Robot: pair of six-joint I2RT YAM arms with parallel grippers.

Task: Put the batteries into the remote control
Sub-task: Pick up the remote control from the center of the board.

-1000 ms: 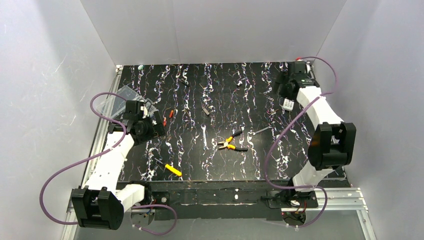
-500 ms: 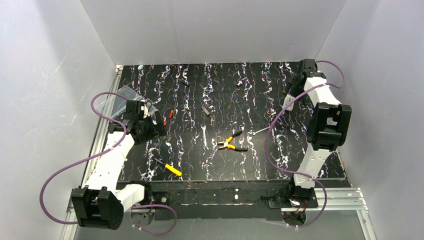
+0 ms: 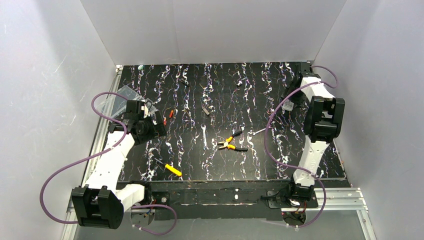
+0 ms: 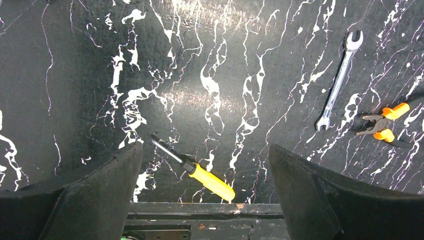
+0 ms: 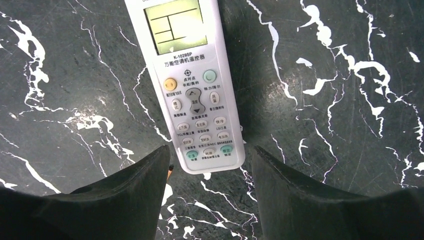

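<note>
Grip on the small white oblong plastic remote control (image 5: 187, 85) is the step in hand, as I judge it. The remote lies face up on the black white-veined desk (image 5: 350, 125), with its button end between the right jaws and its screen end reaching out ahead of them. The right jaws stand partly apart, one along each long side of the remote, and a thin gap shows at either side. To do this well, the jaws should meet both long edges squarely and together, low on the casing, so the handset neither twists nor skids. Since the face is up, the back recess probably has to be turned upward afterwards, which calls for a firm, centred hold.

The left jaws gape wide and hold nothing. The two tiny red-orange cylindrical batteries (image 3: 171, 113) lie just beside them, outside the gap.

By count:
- One remote.
- Two batteries.
- One yellow-handled screwdriver (image 4: 207, 177), seen between the left jaws on the desk below.
- One slim silver spanner (image 4: 340, 75), ahead of the left jaws and to one side.
- One pair of yellow-handled pliers (image 4: 382, 125), near the spanner.
</note>
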